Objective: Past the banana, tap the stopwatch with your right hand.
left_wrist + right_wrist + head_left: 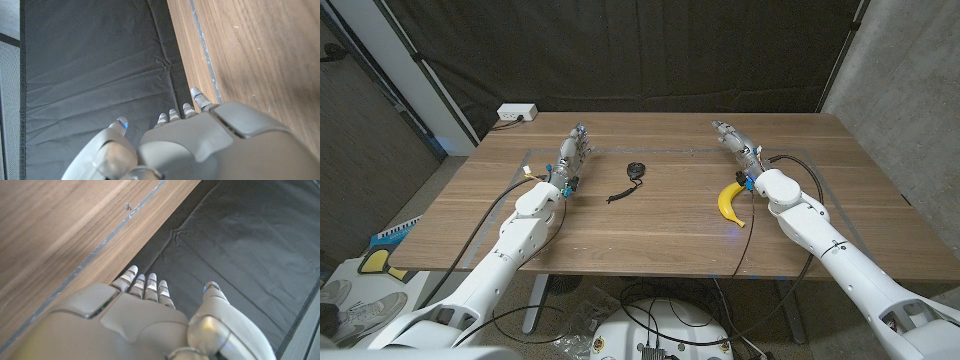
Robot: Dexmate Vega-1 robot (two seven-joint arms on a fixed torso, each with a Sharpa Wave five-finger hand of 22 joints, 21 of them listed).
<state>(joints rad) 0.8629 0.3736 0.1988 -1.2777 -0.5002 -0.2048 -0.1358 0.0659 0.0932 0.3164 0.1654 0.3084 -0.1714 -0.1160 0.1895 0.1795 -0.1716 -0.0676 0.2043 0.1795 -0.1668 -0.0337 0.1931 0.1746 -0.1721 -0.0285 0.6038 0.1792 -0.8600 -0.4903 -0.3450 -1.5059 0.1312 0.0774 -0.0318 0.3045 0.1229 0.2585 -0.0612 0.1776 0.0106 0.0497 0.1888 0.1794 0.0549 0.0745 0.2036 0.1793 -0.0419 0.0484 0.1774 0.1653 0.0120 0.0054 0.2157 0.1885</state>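
Right hand [731, 138] sits out over the far part of the wooden table [660, 230], fingers stretched straight and close together, thumb apart, holding nothing; the right wrist view shows the same, fingers [145, 282] extended toward the table's far edge and the dark curtain [240, 245] beyond, nothing in the grasp. Banana [728, 203] lies on the table on the near side of the right hand, just beside that arm's wrist, not touching the fingers. Stopwatch [636, 168], small, black and round, lies well apart from the right hand, off toward the left-hand side and a little nearer the robot than the fingertips; its black cord [619, 194] trails along the table toward the robot. Stopwatch lies between the two hands, nearer the left one. Left hand [575, 152] is also out over the table, fingers straight and together, empty; the left wrist view shows its fingertips [172, 114] reaching toward the far table edge, with a thin tape line [202, 50] running along the wood beside them. A white power strip [516, 113] sits on the table's far left corner, well past the left hand.
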